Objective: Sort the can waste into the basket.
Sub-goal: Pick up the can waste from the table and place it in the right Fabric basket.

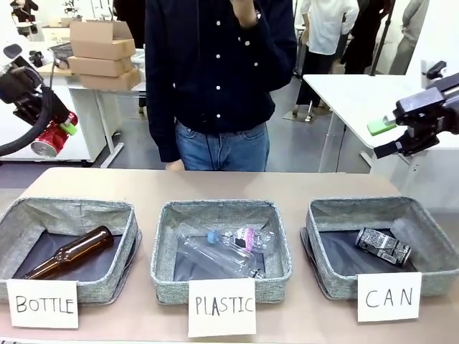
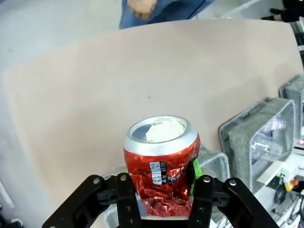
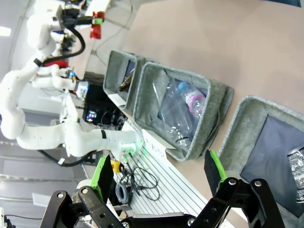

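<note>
Front: left gripper (image 1: 57, 132) clamps the red can (image 1: 49, 141), part hidden by its fingers. Right gripper (image 1: 384, 137) is spread wide and empty, above the basket (image 1: 430, 236). Card (image 1: 389, 297) reads "CAN", patterned can (image 1: 382, 246) inside.
Left wrist: red can's print unreadable, side crumpled.
Right wrist: patterned can cut off at frame edge, right of fingers.
</note>
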